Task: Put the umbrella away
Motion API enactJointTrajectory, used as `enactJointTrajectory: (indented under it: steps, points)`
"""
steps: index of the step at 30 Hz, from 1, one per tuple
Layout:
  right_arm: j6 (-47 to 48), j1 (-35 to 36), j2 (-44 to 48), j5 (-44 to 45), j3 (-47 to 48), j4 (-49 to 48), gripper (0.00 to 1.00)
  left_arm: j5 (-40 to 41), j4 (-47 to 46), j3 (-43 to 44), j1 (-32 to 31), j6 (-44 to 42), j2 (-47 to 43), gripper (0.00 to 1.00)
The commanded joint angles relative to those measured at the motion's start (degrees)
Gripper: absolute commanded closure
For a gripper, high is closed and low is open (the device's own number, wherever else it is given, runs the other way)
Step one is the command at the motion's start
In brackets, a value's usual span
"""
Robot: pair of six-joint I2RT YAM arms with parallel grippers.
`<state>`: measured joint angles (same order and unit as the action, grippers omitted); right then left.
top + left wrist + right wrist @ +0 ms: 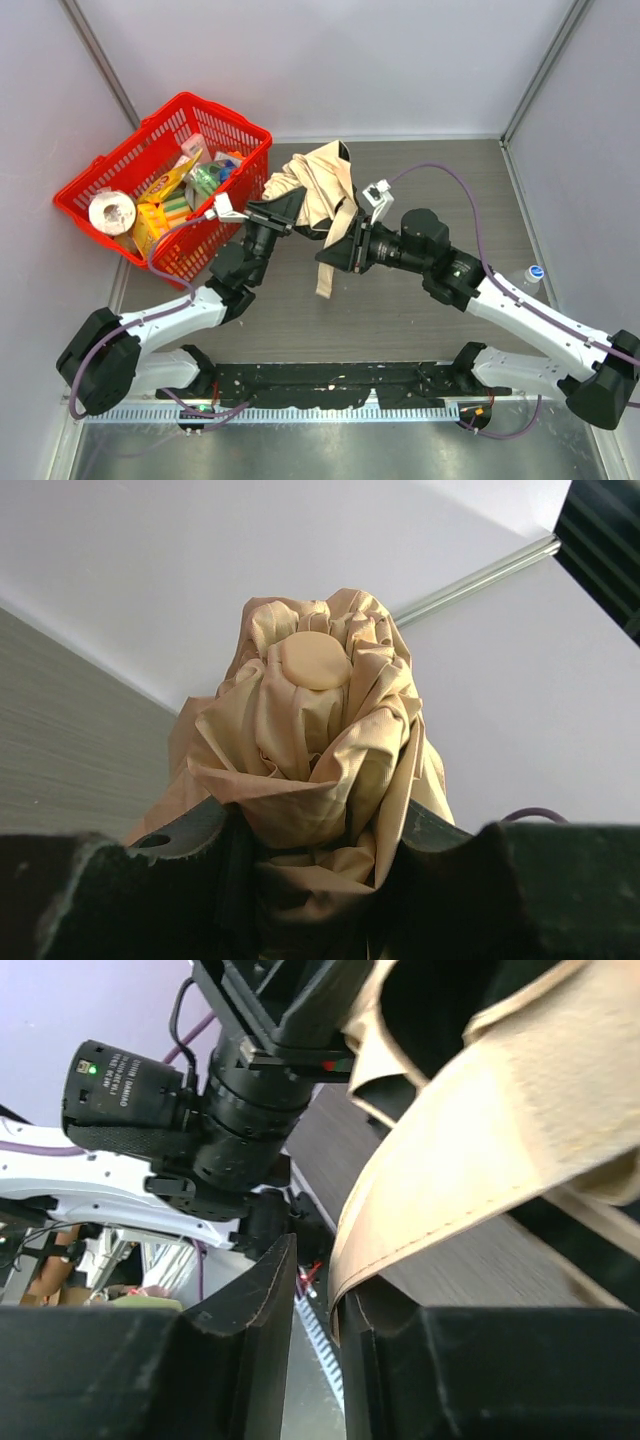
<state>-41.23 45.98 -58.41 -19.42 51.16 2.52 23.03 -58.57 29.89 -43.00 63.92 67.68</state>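
The beige umbrella (320, 185) hangs bunched above the table's middle, and its closing strap (325, 275) dangles below. My left gripper (283, 212) is shut on the folded fabric from the left. In the left wrist view the umbrella (320, 730) rises out of the left gripper (315, 870), its round tan cap on top. My right gripper (335, 250) reaches in from the right at the strap. In the right wrist view the strap (470, 1180) runs down into the right gripper (318, 1310) and lies against one finger. A narrow gap shows between the jaws.
A red basket (215, 108) with packets and a tape roll stands at the back left, close to the left arm. A clear bottle (527, 277) stands at the right wall. My left arm's wrist (230, 1120) sits to the left of the right gripper.
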Motion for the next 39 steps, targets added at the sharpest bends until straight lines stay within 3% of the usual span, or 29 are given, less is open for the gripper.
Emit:
enactJointTrajectory:
  steps: [1, 2, 4, 7, 10, 13, 16, 22, 26, 30, 35, 39]
  points:
    - [-2.2, 3.4, -1.6, 4.2, 4.5, -0.2, 0.73, 2.3, -10.9, 4.0, -0.1, -0.6, 1.0, 1.0]
    - [-2.8, 4.1, -1.4, 4.7, 4.1, -1.7, 0.75, 2.5, -12.0, 3.9, -0.1, -0.6, 1.4, 1.0]
    - [-5.0, 4.2, -1.1, 4.6, 2.3, -7.1, 0.99, 2.9, -12.0, 3.9, -0.1, 0.5, 1.6, 1.0]
    - [-8.3, 5.5, -4.7, 2.8, -1.1, -17.0, 0.99, 3.5, -12.2, 3.7, -0.1, 3.9, 1.6, 1.0]
    - [-2.7, 7.7, -10.2, 4.6, 1.8, -16.2, 0.99, 3.4, -14.1, 4.2, -0.6, 4.5, 2.2, 1.0]
    - [-0.1, 11.9, -10.1, 5.0, 5.5, -18.7, 0.99, 3.7, -17.6, 3.4, -0.6, 4.4, 3.5, 1.0]
    - [6.5, 14.1, -12.1, 8.6, 13.0, -8.9, 0.99, 4.5, -19.0, 2.3, -0.6, 9.7, 4.9, 1.0]
    - [20.3, 15.4, -14.8, 17.1, 11.3, 4.1, 0.99, 5.5, -19.8, 3.3, 0.0, 17.3, 4.4, 1.0]
    - [21.5, 16.0, -16.0, 13.6, 4.0, -4.3, 0.99, 4.2, -24.8, 5.7, -0.1, 21.2, 6.7, 1.0]
    - [22.5, 21.4, -18.7, 13.1, -2.0, -15.0, 0.99, 4.5, -22.9, 8.3, -0.1, 22.6, 7.3, 1.0]
    - [26.5, 26.8, -19.1, 33.0, -11.7, -30.2, 0.99, 4.7, -19.9, 11.6, -1.2, 23.8, 6.7, 1.0]
    - [27.0, 27.0, -15.2, 39.8, -20.0, -41.2, 0.99, 5.5, -11.0, 13.0, -2.6, 25.6, 3.3, 1.0]
